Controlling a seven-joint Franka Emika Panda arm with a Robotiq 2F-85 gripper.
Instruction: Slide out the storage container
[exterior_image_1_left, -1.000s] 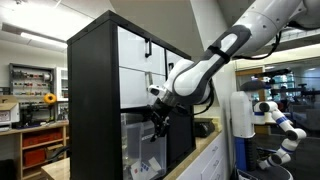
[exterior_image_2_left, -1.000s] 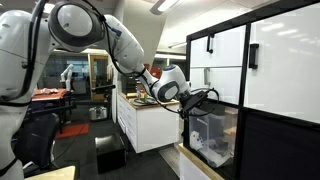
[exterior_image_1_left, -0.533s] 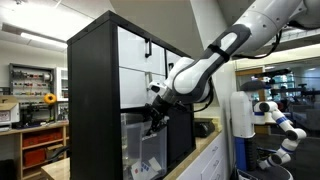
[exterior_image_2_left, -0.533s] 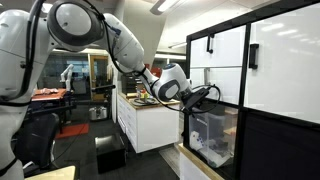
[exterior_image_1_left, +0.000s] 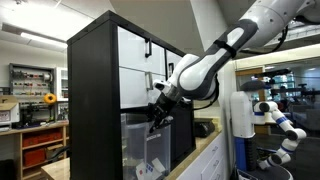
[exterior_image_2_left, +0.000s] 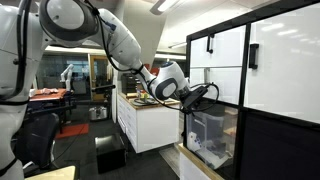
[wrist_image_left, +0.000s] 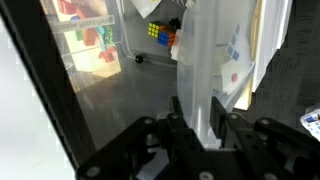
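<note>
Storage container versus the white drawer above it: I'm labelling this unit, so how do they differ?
The storage container is clear plastic with contents visible; the white drawer is opaque. The drawer has a black handle; the container shows none. Both sit in the black cabinet, the container below the drawer.

Your arm (exterior_image_1_left: 225, 50) runs down from the upper corner in an exterior view, bends at the elbow and angles the wrist (exterior_image_1_left: 186, 78) downward, with the hand (exterior_image_1_left: 158, 118) hanging just below it. In the wrist view, the two fingers (wrist_image_left: 176, 112) are drawn in close, one on either side of the wall of the storage container (wrist_image_left: 198, 50), clamping it between them.
</note>
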